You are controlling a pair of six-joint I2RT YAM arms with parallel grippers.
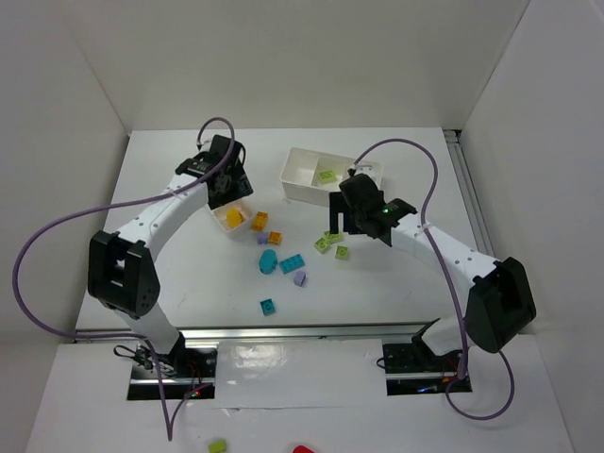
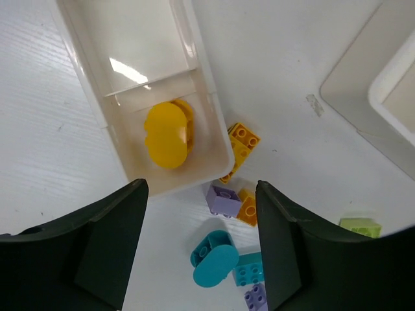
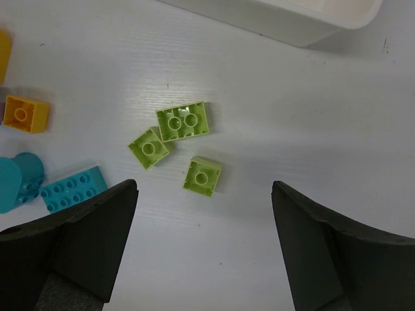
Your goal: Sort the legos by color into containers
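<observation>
At left, spread left fingers (image 2: 110, 246) hang over the end compartment of the slim tray (image 2: 139, 32), where a yellow piece (image 2: 167, 136) lies lengthwise along it; overhead, the arm (image 1: 179, 203) hides most of that tray. Rightward, spread right fingers (image 3: 84, 246) hover over three lime bricks (image 3: 183, 121) on the counter (image 3: 292, 129), the two-stud one lying crosswise.

A robotics lab cell: white panels (image 1: 302, 57) enclose a table (image 1: 396, 293); robot arms (image 1: 444, 247) bolted to a rail (image 1: 302, 335), trailing cables (image 1: 15, 278).

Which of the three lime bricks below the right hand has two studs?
The wider lime brick, topmost in the right wrist view. The left brick and the lower brick each show one stud.
</observation>
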